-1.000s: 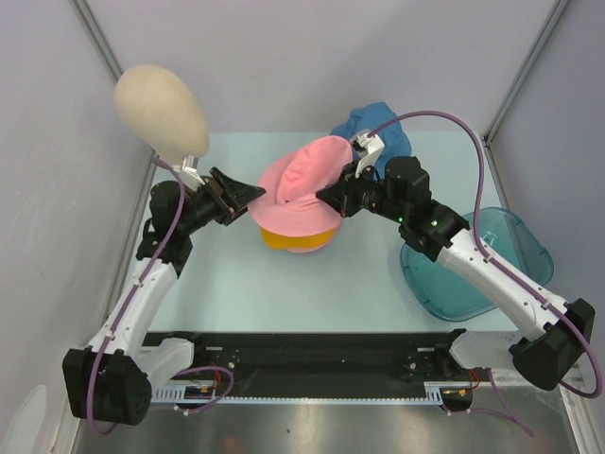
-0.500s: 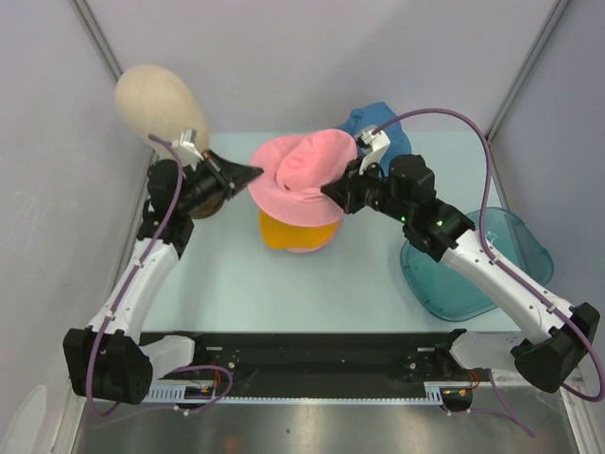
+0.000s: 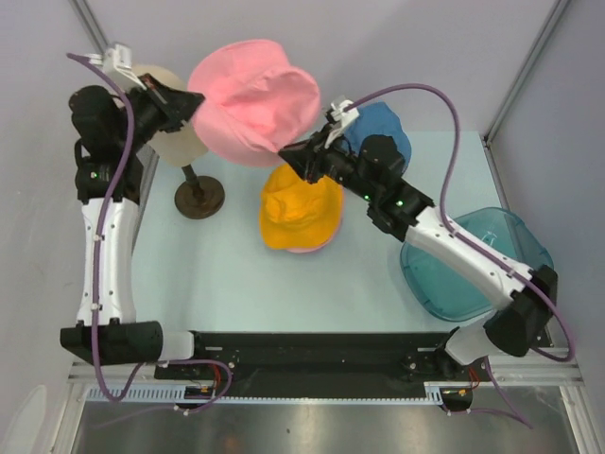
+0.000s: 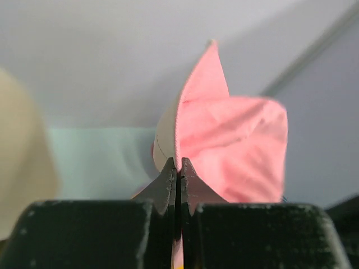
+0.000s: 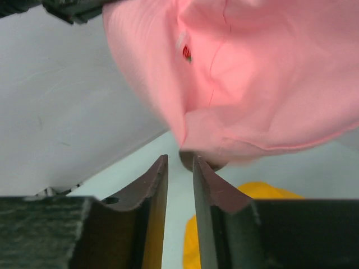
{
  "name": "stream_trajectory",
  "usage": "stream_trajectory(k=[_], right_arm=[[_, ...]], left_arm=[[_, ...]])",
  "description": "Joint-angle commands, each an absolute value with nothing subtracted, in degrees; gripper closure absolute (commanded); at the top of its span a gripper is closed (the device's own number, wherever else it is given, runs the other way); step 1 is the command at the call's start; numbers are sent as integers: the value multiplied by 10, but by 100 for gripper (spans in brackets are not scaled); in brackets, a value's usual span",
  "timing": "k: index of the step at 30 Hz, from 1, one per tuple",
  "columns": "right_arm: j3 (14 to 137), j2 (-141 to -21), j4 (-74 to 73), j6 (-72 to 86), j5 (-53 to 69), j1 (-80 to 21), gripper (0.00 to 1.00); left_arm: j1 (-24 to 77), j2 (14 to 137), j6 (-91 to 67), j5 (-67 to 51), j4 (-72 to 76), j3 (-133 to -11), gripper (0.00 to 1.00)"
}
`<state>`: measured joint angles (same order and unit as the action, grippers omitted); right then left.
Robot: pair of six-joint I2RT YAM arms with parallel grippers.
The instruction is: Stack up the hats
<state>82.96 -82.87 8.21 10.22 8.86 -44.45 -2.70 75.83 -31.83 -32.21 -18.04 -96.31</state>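
Observation:
A pink hat (image 3: 250, 99) hangs in the air at the back, in front of the beige mannequin head (image 3: 168, 142). My left gripper (image 3: 194, 99) is shut on its left brim; in the left wrist view the gripper (image 4: 178, 162) pinches the pink hat (image 4: 224, 145). My right gripper (image 3: 288, 151) sits just under the hat's right edge. In the right wrist view this gripper (image 5: 180, 159) is slightly open with nothing between the fingers, the pink hat (image 5: 252, 73) above. An orange hat (image 3: 301, 210) lies mid-table over a pinkish brim (image 3: 304, 249). A blue hat (image 3: 383, 128) lies behind the right arm.
The mannequin head stands on a dark round base (image 3: 199, 200) at the back left. A translucent teal tray (image 3: 492, 246) lies at the right edge under the right arm. Grey walls close in the back and both sides.
The left gripper shut on the pink hat's brim. Both arms lifted the hat off the orange one, up and left toward the mannequin head. The right gripper's jaws have parted, freeing the brim.

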Motion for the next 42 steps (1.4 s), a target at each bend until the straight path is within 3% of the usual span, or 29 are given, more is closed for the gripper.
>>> stream_trajectory(k=[1,6,15,30,42], right_arm=[[879,-882,136,106,109,-467,64],[890,-901,128,104,118,-498,29],[816,-855,107,114,98,-510,28],[739,-775,76,123,57,-512,28],[699,-734,44,120,25,-527,28]], left_arm=[[-104,794,-288,-245,-178,-1031,100],[-162,813,-356,-253,-107,-1029,100],[-187,828,-392,-237,-117,-1064,100],[-214,690,-444,-124,-79,-799,100],[-283,667,-663,-169,173,-621,100]])
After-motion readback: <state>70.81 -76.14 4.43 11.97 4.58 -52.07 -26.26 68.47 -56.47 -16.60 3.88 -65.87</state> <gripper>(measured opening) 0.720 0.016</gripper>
